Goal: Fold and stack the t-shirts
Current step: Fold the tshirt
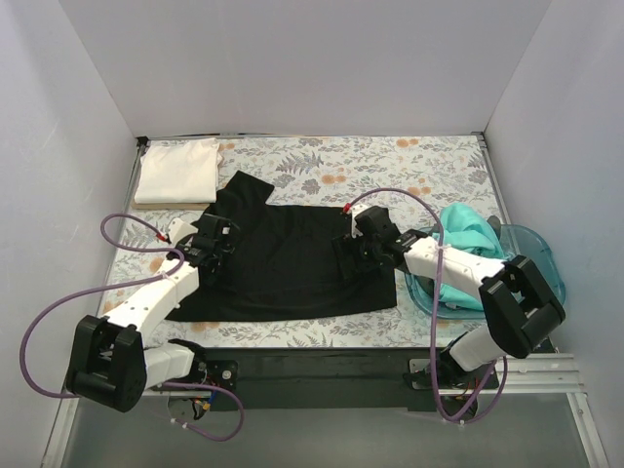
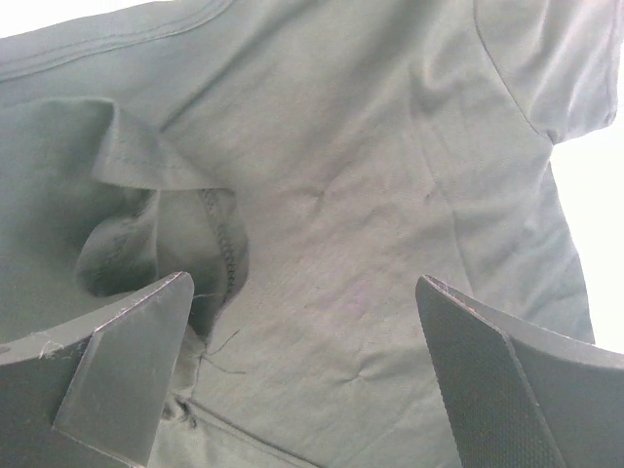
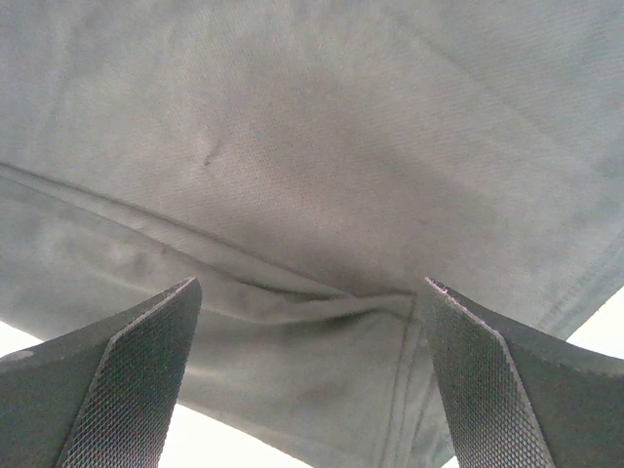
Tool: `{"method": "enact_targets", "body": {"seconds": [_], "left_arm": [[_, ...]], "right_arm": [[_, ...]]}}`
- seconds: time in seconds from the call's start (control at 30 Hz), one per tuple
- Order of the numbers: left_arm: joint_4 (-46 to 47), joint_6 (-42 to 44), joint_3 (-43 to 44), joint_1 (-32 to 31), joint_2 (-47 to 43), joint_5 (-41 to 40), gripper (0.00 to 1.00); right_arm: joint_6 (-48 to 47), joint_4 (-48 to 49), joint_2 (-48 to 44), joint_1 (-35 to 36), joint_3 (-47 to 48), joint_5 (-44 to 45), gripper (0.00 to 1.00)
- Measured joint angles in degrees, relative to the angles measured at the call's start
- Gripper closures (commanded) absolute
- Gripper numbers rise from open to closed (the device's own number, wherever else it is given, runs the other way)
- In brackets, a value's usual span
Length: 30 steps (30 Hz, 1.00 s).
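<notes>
A black t-shirt [image 1: 283,268] lies spread on the floral table cover, one sleeve pointing to the back left. My left gripper [image 1: 214,255] hovers over its left edge, open. In the left wrist view the fingers [image 2: 127,375] stand wide apart over wrinkled black cloth [image 2: 370,195], and nothing is pinched. My right gripper [image 1: 349,255] is over the shirt's right part, also open, and its fingers [image 3: 122,390] straddle a folded seam of the black shirt [image 3: 322,312]. A folded white t-shirt [image 1: 177,171] rests at the back left corner. A teal t-shirt [image 1: 468,239] lies bunched in the bin at right.
A translucent blue plastic bin [image 1: 541,255] stands at the table's right edge under the right arm. The floral table cover [image 1: 390,166] shows behind the black shirt. White walls close in the back and both sides. Purple cables loop beside each arm.
</notes>
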Motion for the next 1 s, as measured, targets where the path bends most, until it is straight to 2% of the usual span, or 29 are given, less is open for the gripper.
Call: {"method": "enact_targets", "body": {"seconds": [0.13,0.33,0.57,0.83,1.0], "left_arm": [[0.48,0.94,0.11,0.0,0.96,0.04,0.02],[-4.0,0.59,0.11,-0.02,-1.4,0.07,0.02],[-6.99,-0.46,-3.78,0.0,-8.0,0.26,0.02],[-3.89,-0.17,-4.9,0.0,0.13,0.52,0.02],[-1.4,0.76,-1.9,0.0,7.21,0.63,0.02]], "right_arm": [[0.57,-0.07,-5.62,0.0,-1.18,0.96,0.02],[1.38,0.68,-15.85,0.0,-5.27,-1.11,0.02],[1.36,0.26,-17.86,0.0,-11.37,-3.58,0.02],[1.31,-0.09,-20.96,0.0,-12.83,-3.8,0.02],[1.27,0.09,-23.32,0.0,-13.4,-3.39,0.02]]}}
